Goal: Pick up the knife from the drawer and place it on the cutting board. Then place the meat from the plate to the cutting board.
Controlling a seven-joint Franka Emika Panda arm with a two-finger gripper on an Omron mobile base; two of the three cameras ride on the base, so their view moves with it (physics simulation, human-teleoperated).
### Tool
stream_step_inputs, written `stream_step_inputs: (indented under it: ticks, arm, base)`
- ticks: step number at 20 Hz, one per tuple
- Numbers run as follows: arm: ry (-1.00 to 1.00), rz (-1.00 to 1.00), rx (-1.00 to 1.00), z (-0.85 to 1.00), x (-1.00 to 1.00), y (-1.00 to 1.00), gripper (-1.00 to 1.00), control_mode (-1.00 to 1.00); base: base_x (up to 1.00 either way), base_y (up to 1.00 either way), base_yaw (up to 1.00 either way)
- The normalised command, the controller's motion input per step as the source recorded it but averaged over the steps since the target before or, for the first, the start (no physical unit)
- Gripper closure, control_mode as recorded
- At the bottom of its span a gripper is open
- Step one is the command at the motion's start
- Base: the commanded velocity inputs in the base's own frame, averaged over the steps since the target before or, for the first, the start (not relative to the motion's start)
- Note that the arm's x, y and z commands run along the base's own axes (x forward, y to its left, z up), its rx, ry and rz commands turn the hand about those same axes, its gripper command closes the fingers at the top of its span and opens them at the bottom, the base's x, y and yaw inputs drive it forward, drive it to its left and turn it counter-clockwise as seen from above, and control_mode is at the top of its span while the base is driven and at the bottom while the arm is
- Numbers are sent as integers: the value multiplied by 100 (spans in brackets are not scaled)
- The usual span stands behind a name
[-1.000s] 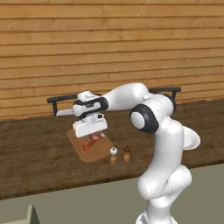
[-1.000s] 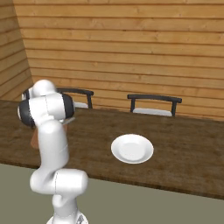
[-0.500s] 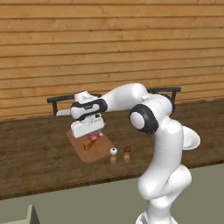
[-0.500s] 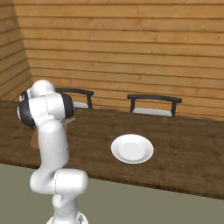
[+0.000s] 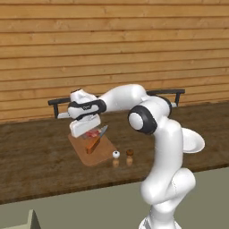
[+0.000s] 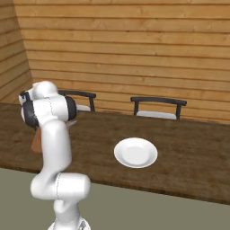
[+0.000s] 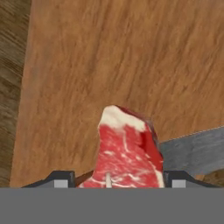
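The light-brown cutting board (image 5: 101, 155) lies on the dark wooden counter, and in the hand view the cutting board (image 7: 109, 57) spreads under the hand. Over it my gripper holds the red, white-streaked meat (image 5: 93, 133), seen close up as the meat (image 7: 127, 151) between my fingertips. The knife (image 5: 94, 143) lies beside the meat, brown handle toward the front, with its grey blade (image 7: 192, 151) at the right. My gripper (image 5: 85, 129) hovers low over the board. In the hand view, the gripper (image 7: 119, 178) is closed, fingertips tight on either side of the meat. The white plate (image 6: 135, 152) sits bare.
Two small shakers (image 5: 116, 154) (image 5: 129, 153) stand just off the board's front right corner. Two dark chairs (image 6: 155, 105) (image 6: 81, 99) line the far side of the counter, before a wooden plank wall. The counter's front edge runs below the board.
The hand has crept slightly up and to the left over the board. The meat has moved along with the hand, and the knife stays on the board.
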Motion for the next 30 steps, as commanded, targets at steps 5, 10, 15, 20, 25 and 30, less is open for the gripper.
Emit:
stream_step_inputs:
  ticks: [5,10,15,20,25,30]
  arm:
    - [3,21,0,0,16,13,100,-100]
    - [9,24,0,-27,43,39,100,-100]
    - [5,26,3,-41,40,16,100,-100]
    - [0,20,7,-40,26,11,100,-100]
    - [0,11,4,-34,-13,-7,-100,-100]
    - [0,5,7,13,-49,-26,-100,-100]
  base:
    - [0,0,0]
    - [0,0,0]
    - [0,0,0]
    - [0,0,0]
    - [0,0,0]
    - [0,0,0]
